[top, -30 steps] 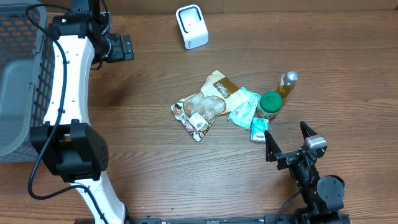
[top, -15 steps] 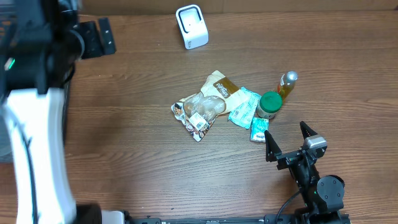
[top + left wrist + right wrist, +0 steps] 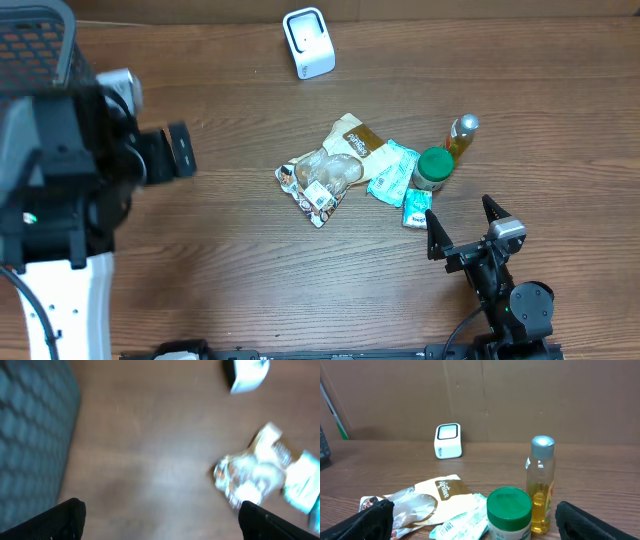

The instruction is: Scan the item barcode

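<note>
The white barcode scanner stands at the back of the table. The items lie in a heap at centre: a clear snack bag with a barcode label, a brown and white pouch, a teal packet, a green-lidded jar and an oil bottle. My left gripper hovers open over bare wood, well left of the heap. In front of the jar, my right gripper stands open, holding nothing.
A grey mesh basket sits at the back left. A small green box lies at the near edge of the heap. A brown cardboard wall rises behind the scanner. The left wrist view is blurred.
My left arm has swung away from the basket corner and come nearer and higher over the table, gripper still open. The right arm and all the items have stayed put.
</note>
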Tool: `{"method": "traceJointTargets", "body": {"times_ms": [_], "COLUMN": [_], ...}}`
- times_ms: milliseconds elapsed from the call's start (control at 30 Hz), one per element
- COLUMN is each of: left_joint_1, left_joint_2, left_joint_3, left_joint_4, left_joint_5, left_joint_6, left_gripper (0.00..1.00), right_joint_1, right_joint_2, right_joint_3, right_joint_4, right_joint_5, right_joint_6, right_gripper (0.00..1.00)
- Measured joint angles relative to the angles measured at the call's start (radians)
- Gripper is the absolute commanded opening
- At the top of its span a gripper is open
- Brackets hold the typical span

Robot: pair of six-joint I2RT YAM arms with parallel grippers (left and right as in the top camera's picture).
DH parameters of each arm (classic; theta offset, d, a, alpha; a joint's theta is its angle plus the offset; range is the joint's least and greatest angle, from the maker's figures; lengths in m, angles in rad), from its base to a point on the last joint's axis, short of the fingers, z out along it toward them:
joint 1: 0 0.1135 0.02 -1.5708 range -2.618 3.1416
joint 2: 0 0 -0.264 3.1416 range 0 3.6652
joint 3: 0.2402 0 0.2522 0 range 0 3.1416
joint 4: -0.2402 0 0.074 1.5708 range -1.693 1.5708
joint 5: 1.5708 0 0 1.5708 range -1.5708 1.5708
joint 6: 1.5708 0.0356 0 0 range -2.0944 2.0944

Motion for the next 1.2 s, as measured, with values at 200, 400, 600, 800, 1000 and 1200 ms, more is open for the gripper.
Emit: {"method": "traceJointTargets", "body": {"times_ms": [200, 400, 600, 800, 1000, 1200], "left_joint_1": [0.000, 0.000, 0.000, 0.000, 0.000, 0.000], "left_joint_2": [-0.125, -0.238, -0.362, -0.517, -0.664, -0.805], "left_joint_3": [-0.261, -0.472, -0.643, -0.735, -0.779, -0.894], "left_joint_4": [0.000, 0.116, 0.527, 1.012, 1.181, 1.289], "left_joint_5": [0.000, -0.003, 0.026, 0.116, 0.145, 0.148], "left_joint_6": [0.000, 0.000, 0.000, 0.000, 0.002, 0.024], "left_gripper": [1.00, 0.99, 1.00, 1.00, 0.99, 1.00], "right_joint_1": [0.000, 0.000, 0.000, 0.000, 0.000, -0.001], "right_joint_2": [0.000, 0.000, 0.000, 0.000, 0.000, 0.000], "right_joint_3": [0.000, 0.000, 0.000, 0.000, 0.000, 0.000], "right_joint_4": [0.000, 0.000, 0.000, 0.000, 0.000, 0.000], "right_joint_5": [0.000, 0.000, 0.000, 0.000, 0.000, 0.000], "right_joint_6": [0.000, 0.000, 0.000, 0.000, 0.000, 0.000], "right_gripper": [1.00, 1.00, 1.00, 1.00, 1.00, 1.00]}}
